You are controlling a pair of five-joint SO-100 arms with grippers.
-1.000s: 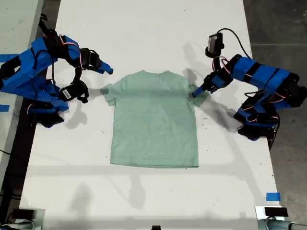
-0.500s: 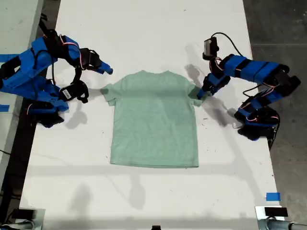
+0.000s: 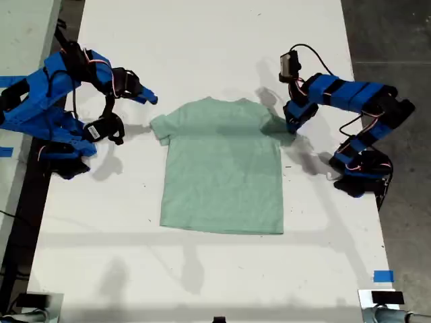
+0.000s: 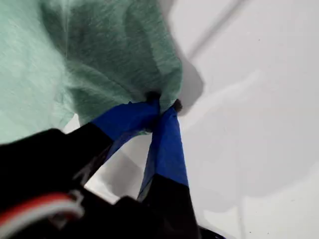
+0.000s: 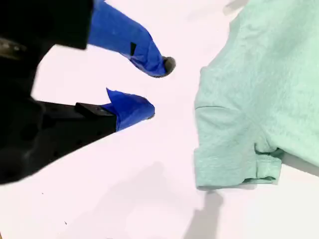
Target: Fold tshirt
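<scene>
While my first gripper (image 4: 163,105) has its blue jaws pressed together on a bunched fold of the tshirt (image 3: 222,171), at the sleeve on the exterior view's right, the cloth shows what it is: soft and limp, puckering into creases at the pinch. I judge it light and not slippery, but prone to drag and wrinkle when pulled from one point, so the good holds are at sleeves, shoulders and hem corners, lifted low and evenly. From that pinch the shirt spreads flat over the white table (image 3: 215,40), collar away from the camera, hem nearer it.

Beyond the opposite sleeve, my second gripper (image 5: 149,84) hangs with its jaws spread apart and empty, near that sleeve's rumpled, partly turned-under cuff but not touching it.

Nothing else lies on the table near the shirt. A scrap of blue tape (image 3: 383,276) sits well apart, past the hem.
</scene>
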